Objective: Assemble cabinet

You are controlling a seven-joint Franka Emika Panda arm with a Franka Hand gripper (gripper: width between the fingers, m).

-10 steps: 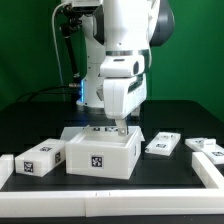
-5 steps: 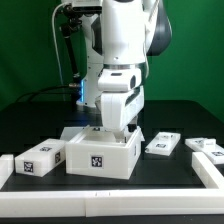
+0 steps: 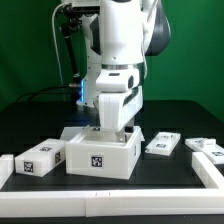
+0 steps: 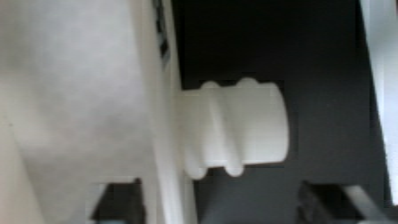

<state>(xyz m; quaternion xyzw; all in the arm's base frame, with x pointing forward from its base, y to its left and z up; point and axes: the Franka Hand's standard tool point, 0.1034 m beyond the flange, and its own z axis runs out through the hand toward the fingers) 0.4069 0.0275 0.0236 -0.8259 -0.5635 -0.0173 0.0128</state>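
The cabinet body [image 3: 98,155], a large white box with a tag on its front, stands at the table's middle. My gripper [image 3: 113,127] is lowered onto its top, with the fingertips hidden behind its upper edge. In the wrist view, my gripper [image 4: 222,200] is about half closed and still closing, with its dark fingers [image 4: 118,200] apart. A thin white wall of the body [image 4: 80,110] runs between them, and a round white peg [image 4: 235,130] sticks out of that wall. A small tagged drawer piece [image 3: 38,159] lies at the exterior view's left. Two tagged panel pieces [image 3: 162,144] [image 3: 205,146] lie at its right.
A long low white border rail [image 3: 208,175] runs along the front and up the exterior view's right side. The arm's base and cables stand behind the cabinet body.
The gripper has come down from just above the cabinet body onto its top. In the last half second it barely moved.
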